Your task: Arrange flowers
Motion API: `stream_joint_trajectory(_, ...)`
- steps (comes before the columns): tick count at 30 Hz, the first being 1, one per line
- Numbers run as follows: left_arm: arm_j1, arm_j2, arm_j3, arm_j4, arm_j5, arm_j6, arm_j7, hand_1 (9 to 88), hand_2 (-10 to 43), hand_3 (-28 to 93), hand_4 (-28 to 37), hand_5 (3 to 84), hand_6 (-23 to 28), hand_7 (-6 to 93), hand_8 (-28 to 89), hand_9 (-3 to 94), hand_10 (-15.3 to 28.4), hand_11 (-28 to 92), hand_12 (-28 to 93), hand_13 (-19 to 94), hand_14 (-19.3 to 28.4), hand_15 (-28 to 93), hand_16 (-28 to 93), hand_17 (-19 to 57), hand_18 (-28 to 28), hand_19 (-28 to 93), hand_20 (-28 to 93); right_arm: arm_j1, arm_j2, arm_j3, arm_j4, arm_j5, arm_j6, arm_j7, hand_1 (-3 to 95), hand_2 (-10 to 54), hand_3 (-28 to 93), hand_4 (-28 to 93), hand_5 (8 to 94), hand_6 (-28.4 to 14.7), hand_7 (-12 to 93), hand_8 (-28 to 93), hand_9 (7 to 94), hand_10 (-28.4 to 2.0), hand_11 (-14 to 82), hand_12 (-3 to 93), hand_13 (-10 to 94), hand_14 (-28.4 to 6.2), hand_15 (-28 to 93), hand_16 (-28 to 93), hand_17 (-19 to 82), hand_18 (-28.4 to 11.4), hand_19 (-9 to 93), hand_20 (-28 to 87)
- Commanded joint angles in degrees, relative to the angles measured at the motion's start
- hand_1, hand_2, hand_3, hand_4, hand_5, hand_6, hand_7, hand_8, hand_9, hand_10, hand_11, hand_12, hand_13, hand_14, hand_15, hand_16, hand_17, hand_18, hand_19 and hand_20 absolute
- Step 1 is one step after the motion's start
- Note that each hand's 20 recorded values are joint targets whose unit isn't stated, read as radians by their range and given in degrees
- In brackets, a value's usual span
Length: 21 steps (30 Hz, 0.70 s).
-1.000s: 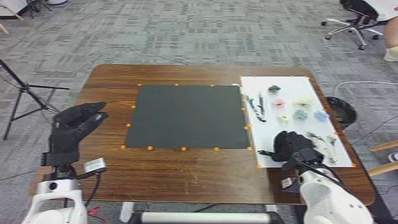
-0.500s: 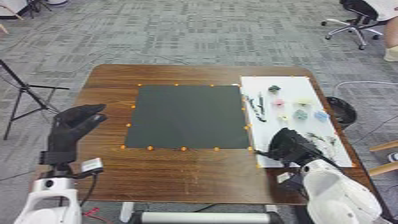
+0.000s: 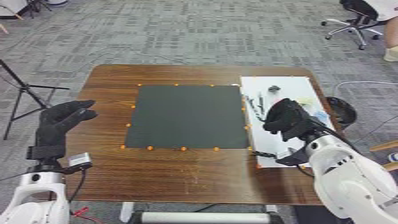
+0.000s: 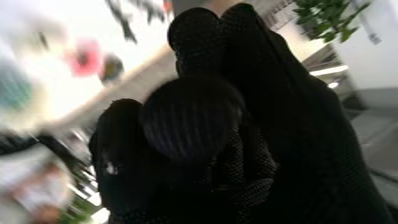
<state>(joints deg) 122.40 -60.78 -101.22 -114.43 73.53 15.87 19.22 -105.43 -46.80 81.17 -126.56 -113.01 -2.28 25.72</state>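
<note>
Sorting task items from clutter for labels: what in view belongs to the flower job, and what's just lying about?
Job:
- pink flower, pale yellow flower, blue flower
- white sheet under them
- right hand, over the sheet
- dark square mat, probably

Just about:
- tripod
- office chair
- black bin

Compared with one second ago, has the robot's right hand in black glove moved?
Yes, the right hand moved forward along the white rectangular board.
</note>
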Motion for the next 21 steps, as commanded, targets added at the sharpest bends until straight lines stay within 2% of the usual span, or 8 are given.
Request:
stream_joint_trajectory(1,0.51,-1.33,-0.31,0.15,1.40,-0.70,0.46,33.1,-7.0,64,-15.5,57.8,2.3,19.1,-7,60.4,14.4,33,18,50,18.1,40,3,9.7,14.9,30,35,-9.93,1.08,2.46,-0.80,-14.15,-5.84,-2.20,59.3,-9.5,46,0,65.4,-2.5,28,24,84.5,-10.7,10.9,46.0,88,-2.8,45,39,62,-9.7,88,49)
stream_joint_trajectory(2,0.58,-1.33,-0.27,0.14,1.42,-0.63,0.49,33.0,-7.2,64,-15.5,57.8,2.3,19.1,-7,60.4,14.4,33,18,50,18.0,40,3,9.7,14.9,30,35,-10.70,0.94,2.57,-0.68,-14.77,-5.58,-2.07,57.0,-9.5,48,-1,64.5,-2.6,26,23,81.8,-11.3,13.4,43.4,87,-3.0,45,38,61,-10.2,88,49)
stream_joint_trajectory(4,0.72,-1.51,-0.34,0.12,1.57,-0.85,0.53,33.0,-7.4,64,-15.5,57.7,2.3,19.1,-7,60.4,14.4,33,18,50,18.1,40,3,9.7,14.9,30,35,-11.93,0.88,2.99,-0.54,-15.66,-5.77,-1.98,48.3,-9.5,59,-7,62.4,-3.1,26,15,76.5,-12.8,21.5,35.1,86,-3.5,45,38,60,-10.9,88,49)
stream_joint_trajectory(7,0.57,-1.49,-0.19,0.20,1.96,-0.97,0.51,33.1,-7.6,64,-15.4,57.7,2.2,19.1,-7,60.4,14.4,33,18,49,18.1,40,3,9.6,14.9,30,35,-12.90,1.10,2.65,0.01,-17.36,-4.67,-1.67,44.5,-9.5,61,-8,62.3,-3.4,27,-1,74.6,-13.7,26.1,28.1,85,-3.7,45,38,60,-11.1,88,49)
stream_joint_trajectory(12,0.23,-1.53,0.06,0.24,2.87,-1.44,0.72,33.3,-8.3,64,-15.2,57.4,2.1,19.2,-7,60.3,14.4,32,18,49,18.1,40,3,9.6,15.0,30,35,-13.93,1.84,2.54,0.98,-20.38,-4.58,-1.86,42.4,-9.5,60,-9,61.2,-4.0,28,-4,73.4,-14.3,25.6,27.2,85,-3.8,45,38,60,-11.0,88,49)
stream_joint_trajectory(17,-0.23,-1.50,0.20,0.24,4.57,-1.85,0.66,33.4,-8.7,64,-15.1,57.3,2.1,19.1,-7,60.1,14.4,32,18,49,18.1,39,3,9.6,15.0,30,35,-15.20,2.75,1.01,2.97,-24.03,-0.61,-1.22,41.9,-9.5,61,-10,60.0,-4.3,28,-4,72.6,-14.4,25.3,27.7,85,-3.8,45,37,60,-10.6,88,48)
stream_joint_trajectory(20,-0.35,-1.66,0.40,0.23,4.86,-1.99,0.67,33.4,-8.7,64,-15.0,57.2,2.1,19.1,-7,60.1,14.4,32,18,49,18.0,39,3,9.6,15.0,30,35,-15.88,2.81,0.08,4.48,-25.33,1.55,-0.67,45.0,-9.5,62,-13,57.9,-3.9,35,-5,71.4,-14.2,28.2,30.1,85,-3.4,47,37,60,-10.1,88,48)
stream_joint_trajectory(21,-0.37,-1.73,0.35,0.26,5.00,-2.21,0.60,33.6,-8.7,64,-15.0,57.2,2.1,19.1,-7,60.1,14.4,32,18,49,18.0,39,3,9.6,15.0,30,35,-16.03,2.72,-0.33,5.07,-25.70,2.33,-0.51,47.3,-9.5,61,-13,57.4,-3.7,38,-6,71.3,-13.7,28.6,33.9,85,-3.3,48,37,61,-9.9,88,48)
